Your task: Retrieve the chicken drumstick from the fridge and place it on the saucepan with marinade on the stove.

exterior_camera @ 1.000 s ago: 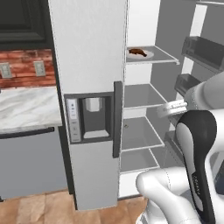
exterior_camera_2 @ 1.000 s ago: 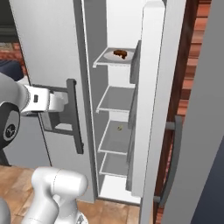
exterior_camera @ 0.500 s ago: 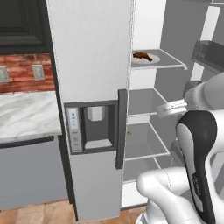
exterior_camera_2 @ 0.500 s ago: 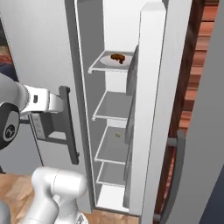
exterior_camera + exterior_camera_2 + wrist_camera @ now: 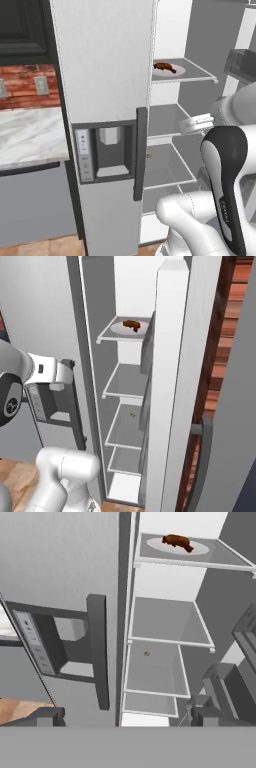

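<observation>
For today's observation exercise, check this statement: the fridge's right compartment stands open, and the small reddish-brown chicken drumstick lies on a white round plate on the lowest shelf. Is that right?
Not quite. The small reddish-brown chicken drumstick does lie on a white round plate in the open right compartment of the tall light grey fridge, but on the top shelf, not the lowest. The hand view shows it clearly.

My arm point(image 5: 225, 165) rises before the open fridge point(image 5: 105, 75). On its top shelf, the chicken drumstick point(image 5: 164, 67) lies on a white plate point(image 5: 172, 72).
</observation>
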